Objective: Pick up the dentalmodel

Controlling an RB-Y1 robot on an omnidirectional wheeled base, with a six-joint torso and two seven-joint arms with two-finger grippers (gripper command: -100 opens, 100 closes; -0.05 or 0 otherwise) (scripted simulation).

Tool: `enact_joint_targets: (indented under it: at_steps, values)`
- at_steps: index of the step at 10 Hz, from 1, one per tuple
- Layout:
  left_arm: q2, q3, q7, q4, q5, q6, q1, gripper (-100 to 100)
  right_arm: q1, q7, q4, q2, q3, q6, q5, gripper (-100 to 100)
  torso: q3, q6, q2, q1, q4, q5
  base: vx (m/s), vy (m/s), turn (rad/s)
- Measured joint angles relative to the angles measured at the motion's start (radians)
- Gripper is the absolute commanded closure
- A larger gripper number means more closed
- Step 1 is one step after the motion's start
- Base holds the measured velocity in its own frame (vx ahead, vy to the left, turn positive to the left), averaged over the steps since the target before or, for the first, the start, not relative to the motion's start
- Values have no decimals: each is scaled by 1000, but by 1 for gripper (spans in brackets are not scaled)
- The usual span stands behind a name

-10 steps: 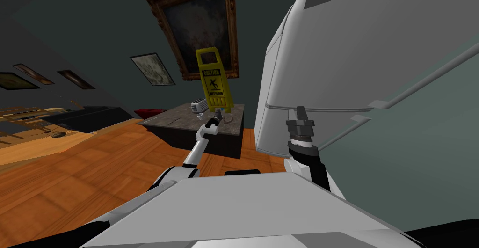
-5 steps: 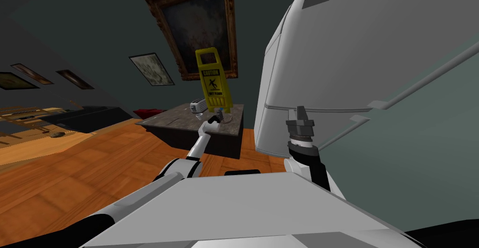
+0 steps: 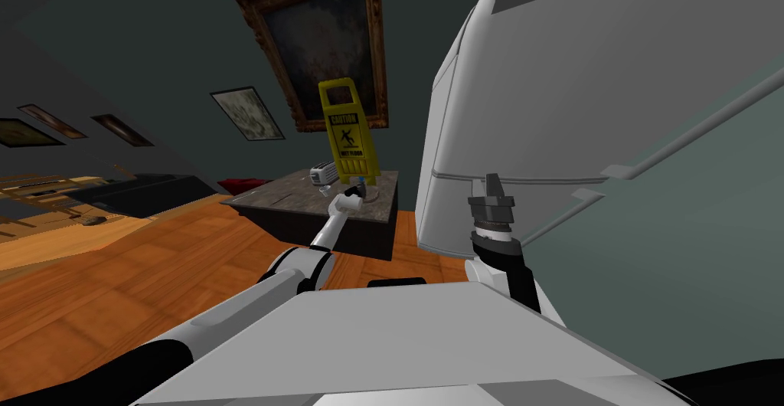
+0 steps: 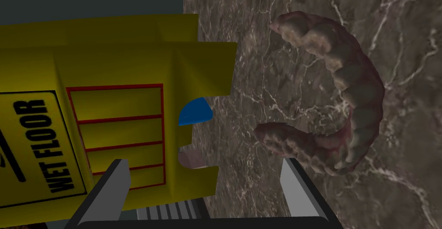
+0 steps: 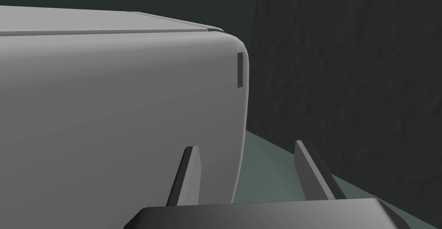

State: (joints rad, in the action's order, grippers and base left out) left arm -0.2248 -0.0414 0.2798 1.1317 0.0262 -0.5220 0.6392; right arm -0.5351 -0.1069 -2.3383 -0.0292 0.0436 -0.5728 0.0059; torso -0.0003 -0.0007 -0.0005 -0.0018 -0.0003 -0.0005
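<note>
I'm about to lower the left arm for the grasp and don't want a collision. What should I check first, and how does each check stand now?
1. Left gripper open: ok, its fingers stand apart.
2. Dental model free on the marble tabletop: ok, nothing lies on it.
3. Model centred between the fingers: not ok, most of the arch lies outside one finger.
4. Clearance from the yellow wet floor sign: not ok, its base is right at the other finger.
5. Height above the tabletop: cannot tell.
6. Right gripper out of the way: ok, open beside the white fridge.
</note>
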Motion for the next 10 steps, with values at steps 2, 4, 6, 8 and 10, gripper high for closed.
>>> enact_joint_targets:
  at_steps: [2,4,6,8,10]
  values:
    - [1,-1,2,-40,0,-46,35,-100,0,0,0,0,0,0,0,0,0,0,0,1,0,0,8,-20,4]
    - [0,-1,2,-98,4,-101,84,-100,0,0,0,0,0,0,0,0,0,0,0,0,0,0,8,-26,5]
    - [-1,-1,2,-147,7,-138,108,-100,0,0,0,0,0,0,0,0,0,0,0,1,0,0,7,-17,4]
    - [0,0,2,-194,7,-190,146,-100,0,0,0,0,0,0,0,0,0,0,0,1,0,0,16,-22,4]
    - [2,0,3,-238,6,-246,181,-100,0,0,0,0,0,0,0,0,0,0,-1,1,0,0,21,-24,4]
